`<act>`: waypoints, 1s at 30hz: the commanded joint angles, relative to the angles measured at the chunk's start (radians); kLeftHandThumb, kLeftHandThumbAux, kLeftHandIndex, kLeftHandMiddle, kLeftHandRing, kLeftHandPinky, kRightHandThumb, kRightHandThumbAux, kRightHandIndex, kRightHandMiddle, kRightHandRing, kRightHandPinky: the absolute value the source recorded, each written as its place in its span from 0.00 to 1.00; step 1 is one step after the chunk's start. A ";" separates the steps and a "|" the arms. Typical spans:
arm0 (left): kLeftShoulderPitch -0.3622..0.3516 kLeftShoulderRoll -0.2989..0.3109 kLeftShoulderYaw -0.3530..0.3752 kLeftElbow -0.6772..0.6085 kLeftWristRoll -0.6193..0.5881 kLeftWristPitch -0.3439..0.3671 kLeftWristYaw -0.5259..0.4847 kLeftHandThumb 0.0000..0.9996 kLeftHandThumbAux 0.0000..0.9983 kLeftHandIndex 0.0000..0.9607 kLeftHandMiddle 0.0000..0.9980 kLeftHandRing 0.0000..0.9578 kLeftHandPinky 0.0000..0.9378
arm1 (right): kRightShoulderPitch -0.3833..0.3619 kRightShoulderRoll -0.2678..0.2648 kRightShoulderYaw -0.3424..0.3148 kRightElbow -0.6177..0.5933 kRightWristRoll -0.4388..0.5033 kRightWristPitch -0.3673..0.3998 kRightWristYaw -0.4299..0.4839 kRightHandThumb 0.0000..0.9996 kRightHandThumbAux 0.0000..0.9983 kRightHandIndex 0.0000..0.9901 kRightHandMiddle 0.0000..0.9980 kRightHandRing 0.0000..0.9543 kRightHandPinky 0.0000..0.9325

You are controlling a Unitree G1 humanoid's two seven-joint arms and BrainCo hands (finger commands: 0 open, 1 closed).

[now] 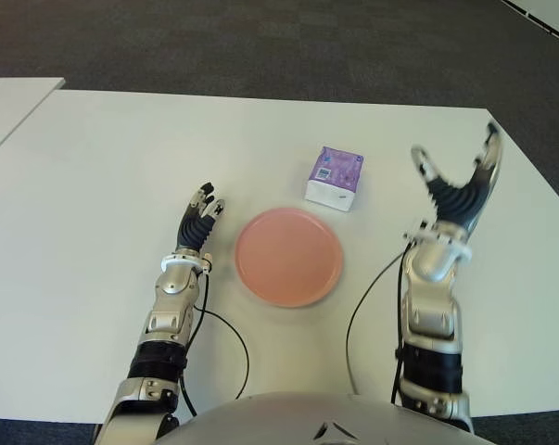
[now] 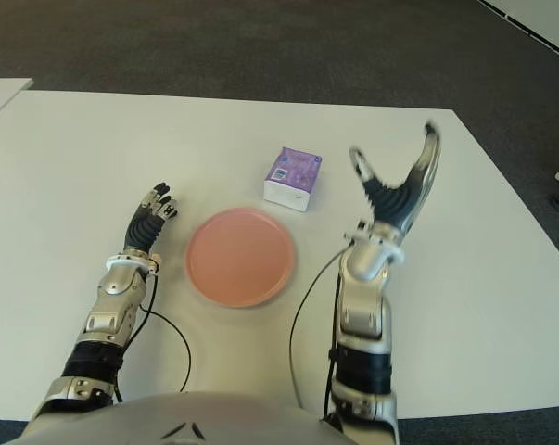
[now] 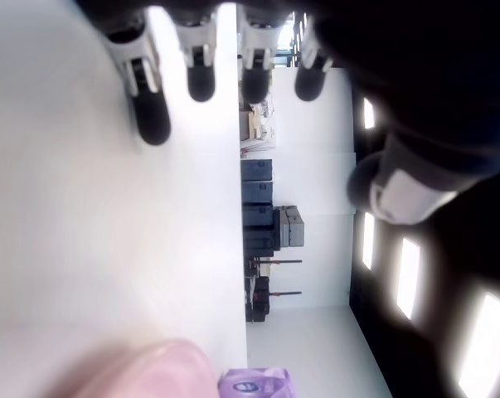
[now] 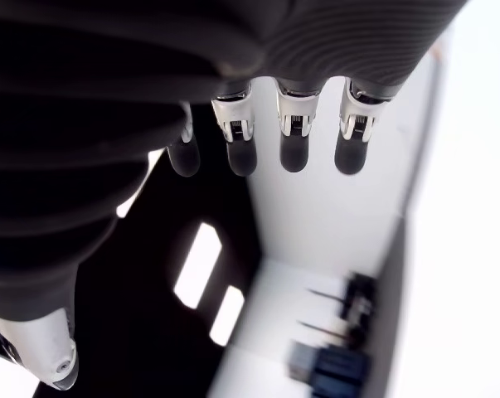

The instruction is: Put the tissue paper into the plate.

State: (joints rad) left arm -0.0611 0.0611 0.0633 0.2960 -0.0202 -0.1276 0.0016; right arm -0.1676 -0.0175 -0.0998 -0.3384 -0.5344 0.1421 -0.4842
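Left eye view: tissue pack (image 1: pixel 334 177) on desk (image 1: pixel 94 185), just beyond pink plate (image 1: pixel 288 256). Right robot hand (image 1: pixel 457 181) raised, spread, empty; left robot hand (image 1: pixel 199 221) relaxed, empty, left of plate.

You've got the pink plate (image 2: pixel 240 257) sitting mid-table (image 2: pixel 501 306), with the purple tissue pack (image 2: pixel 293 178) just off its rim at about 1 o'clock, not touching. Your right hand (image 2: pixel 397 185) is at 3 o'clock from the pack, fingers spread wide, empty. Left hand (image 2: pixel 148 222) shows at the plate's 9 o'clock, fingers relaxed.
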 commanded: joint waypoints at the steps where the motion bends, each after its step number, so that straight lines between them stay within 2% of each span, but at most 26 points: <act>1: 0.018 0.000 0.000 0.035 -0.003 0.010 -0.014 0.00 0.54 0.00 0.00 0.00 0.00 | -0.113 -0.048 0.001 0.087 -0.026 -0.023 -0.014 0.16 0.62 0.00 0.00 0.00 0.00; 7: 0.012 -0.003 0.003 0.043 -0.007 0.009 -0.013 0.00 0.55 0.00 0.00 0.00 0.00 | -0.237 -0.144 0.014 0.215 0.014 -0.124 0.041 0.18 0.60 0.00 0.00 0.00 0.00; 11: 0.009 -0.005 0.006 0.043 -0.010 0.015 -0.012 0.00 0.55 0.00 0.00 0.00 0.00 | -0.335 -0.216 0.021 0.359 0.010 -0.181 0.063 0.20 0.59 0.00 0.00 0.00 0.00; 13: 0.010 -0.006 0.007 0.041 -0.011 0.017 -0.011 0.00 0.55 0.00 0.00 0.00 0.00 | -0.345 -0.230 0.028 0.382 0.016 -0.193 0.079 0.20 0.59 0.00 0.00 0.00 0.00; 15: 0.010 -0.005 0.007 0.041 -0.011 0.017 -0.011 0.00 0.55 0.00 0.00 0.00 0.00 | -0.352 -0.238 0.043 0.365 0.032 -0.159 0.143 0.22 0.59 0.00 0.00 0.00 0.00; 17: 0.011 -0.005 0.007 0.041 -0.011 0.016 -0.012 0.00 0.55 0.00 0.00 0.00 0.00 | -0.376 -0.245 0.054 0.372 0.044 -0.132 0.191 0.22 0.59 0.00 0.00 0.00 0.00; 19: 0.011 -0.003 0.006 0.042 -0.008 0.015 -0.012 0.00 0.55 0.00 0.00 0.00 0.00 | -0.423 -0.256 0.070 0.430 0.053 -0.130 0.228 0.22 0.58 0.00 0.00 0.00 0.00; 22: 0.011 -0.001 0.005 0.043 -0.004 0.017 -0.011 0.00 0.54 0.00 0.00 0.00 0.00 | -0.495 -0.275 0.095 0.539 0.071 -0.159 0.286 0.23 0.57 0.00 0.00 0.00 0.00; 25: 0.010 0.001 0.005 0.045 -0.004 0.018 -0.012 0.00 0.54 0.00 0.00 0.00 0.00 | -0.537 -0.288 0.111 0.619 0.081 -0.190 0.310 0.24 0.55 0.00 0.00 0.00 0.00; 30: 0.010 0.005 0.000 0.051 0.008 0.014 -0.005 0.00 0.53 0.00 0.00 0.00 0.00 | -0.599 -0.323 0.183 0.770 0.046 -0.263 0.346 0.25 0.51 0.00 0.00 0.00 0.00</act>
State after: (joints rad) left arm -0.0699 0.0635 0.0648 0.3163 -0.0201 -0.1411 -0.0026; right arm -0.7440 -0.3184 0.0395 0.3564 -0.4742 -0.0790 -0.1680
